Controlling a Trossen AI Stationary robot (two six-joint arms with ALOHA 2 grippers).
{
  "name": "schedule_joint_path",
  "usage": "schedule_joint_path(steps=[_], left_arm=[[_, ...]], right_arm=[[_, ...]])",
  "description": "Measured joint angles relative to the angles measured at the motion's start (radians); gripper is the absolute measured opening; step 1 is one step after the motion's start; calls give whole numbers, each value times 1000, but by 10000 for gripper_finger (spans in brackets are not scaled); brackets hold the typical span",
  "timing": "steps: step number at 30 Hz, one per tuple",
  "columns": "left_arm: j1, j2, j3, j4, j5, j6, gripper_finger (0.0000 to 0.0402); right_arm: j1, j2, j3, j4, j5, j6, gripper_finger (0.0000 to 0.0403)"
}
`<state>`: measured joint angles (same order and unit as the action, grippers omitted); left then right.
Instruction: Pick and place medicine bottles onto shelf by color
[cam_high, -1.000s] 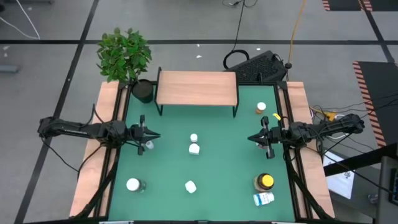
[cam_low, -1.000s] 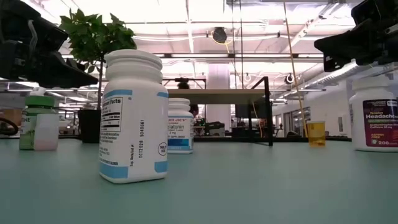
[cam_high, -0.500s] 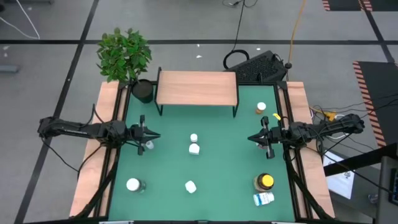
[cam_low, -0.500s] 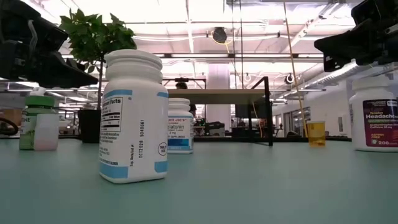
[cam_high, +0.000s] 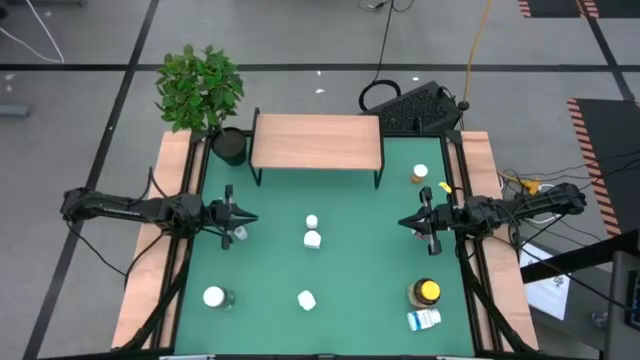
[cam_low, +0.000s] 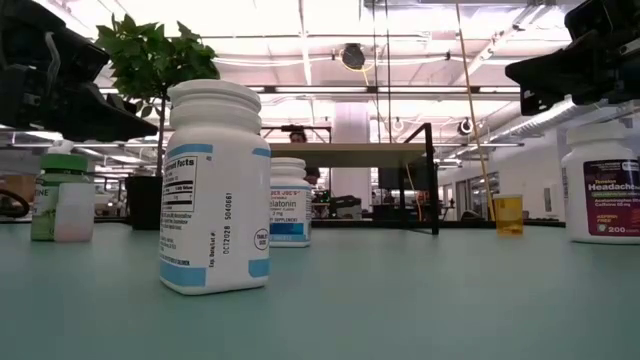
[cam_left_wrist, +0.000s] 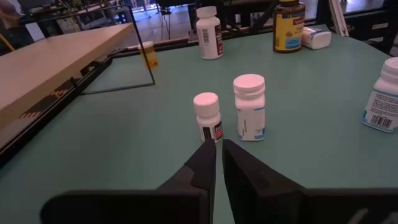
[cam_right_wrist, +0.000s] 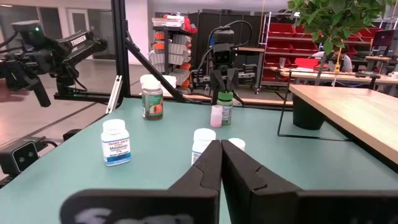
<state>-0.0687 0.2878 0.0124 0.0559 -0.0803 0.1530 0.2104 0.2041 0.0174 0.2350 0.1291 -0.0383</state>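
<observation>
The light-wood shelf (cam_high: 316, 140) stands at the table's far middle. Two small white bottles (cam_high: 312, 221) (cam_high: 313, 239) stand at the table's centre, and also show in the left wrist view (cam_left_wrist: 207, 117) (cam_left_wrist: 249, 107). My left gripper (cam_high: 250, 217) is shut and empty, hovering at the left and pointing toward them. A green-capped bottle (cam_right_wrist: 225, 106) and a small vial (cam_right_wrist: 216, 116) stand below it. My right gripper (cam_high: 402, 223) is shut and empty at the right. An amber yellow-capped bottle (cam_high: 427, 292) and a lying white bottle (cam_high: 424, 319) are at the near right. A white-capped orange vial (cam_high: 419, 174) stands at the far right.
A black plant pot (cam_high: 229, 146) stands by the shelf's left end. White bottles stand near the front edge (cam_high: 214, 297) (cam_high: 306, 299). Wooden rails run along both table sides. There is open green surface between the centre bottles and the shelf.
</observation>
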Motion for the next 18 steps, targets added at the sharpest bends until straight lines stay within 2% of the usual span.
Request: schedule_joint_path(steps=[4, 10, 12, 14, 18], left_arm=[[0, 0, 0, 0, 0, 0, 31], [2, 0, 0, 28, -18, 3, 31], [3, 0, 0, 51, -19, 6, 31], [2, 0, 0, 93, -18, -9, 31], [2, 0, 0, 191, -18, -52, 31]], right_arm=[[0, 0, 0, 42, 0, 3, 0], [-2, 0, 6, 270, 35, 3, 0], [-2, 3, 35, 244, 100, 30, 1], [-2, 17, 68, 145, 157, 37, 9], [-2, 70, 180, 56, 262, 84, 42]])
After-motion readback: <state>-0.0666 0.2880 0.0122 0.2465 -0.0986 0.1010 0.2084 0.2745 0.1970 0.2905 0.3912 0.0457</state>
